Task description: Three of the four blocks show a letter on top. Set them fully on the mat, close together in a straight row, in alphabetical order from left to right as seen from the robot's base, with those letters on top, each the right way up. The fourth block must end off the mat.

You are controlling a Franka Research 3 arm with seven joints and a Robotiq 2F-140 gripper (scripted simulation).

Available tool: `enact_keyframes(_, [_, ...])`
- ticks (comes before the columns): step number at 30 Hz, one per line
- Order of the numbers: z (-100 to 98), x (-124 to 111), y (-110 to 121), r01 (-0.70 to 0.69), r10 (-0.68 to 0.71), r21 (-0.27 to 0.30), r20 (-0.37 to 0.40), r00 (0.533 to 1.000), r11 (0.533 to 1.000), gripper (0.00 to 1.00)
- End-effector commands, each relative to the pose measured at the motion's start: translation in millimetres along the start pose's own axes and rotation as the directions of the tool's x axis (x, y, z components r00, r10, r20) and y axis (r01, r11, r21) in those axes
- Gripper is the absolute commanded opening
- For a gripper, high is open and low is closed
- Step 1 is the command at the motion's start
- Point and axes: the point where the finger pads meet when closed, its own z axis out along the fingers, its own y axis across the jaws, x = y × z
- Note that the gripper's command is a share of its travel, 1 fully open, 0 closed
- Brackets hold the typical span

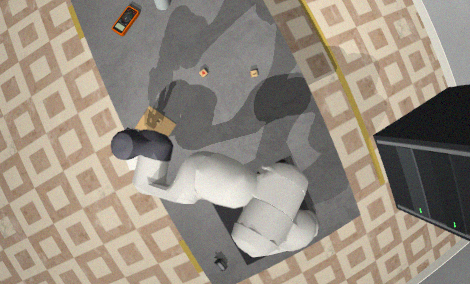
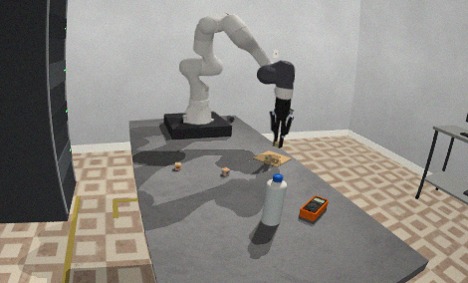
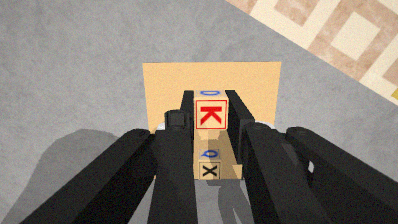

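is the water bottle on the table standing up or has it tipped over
Upright: the bottle stands on its base on the table, blue cap at the top.

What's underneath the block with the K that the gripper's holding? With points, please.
The mat [image 3: 170, 80] lies below the raised K block [image 3: 211, 114] in the gripper [image 3: 209, 105]. The K block's underside, and whatever part of the mat it covers, can't be seen.
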Motion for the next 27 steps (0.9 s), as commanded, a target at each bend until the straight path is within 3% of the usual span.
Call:
enact_keyframes(1, [15.7,0,6,-0.024,0.024,-0.016,0.001,1.000,1.000,0.22])
enact_keyframes(10, [42.0,0,6,-0.024,0.024,-0.016,0.001,1.000,1.000,0.22])
enact_keyframes(27, [44.0,0,6,-0.024,0.024,-0.016,0.001,1.000,1.000,0.22])
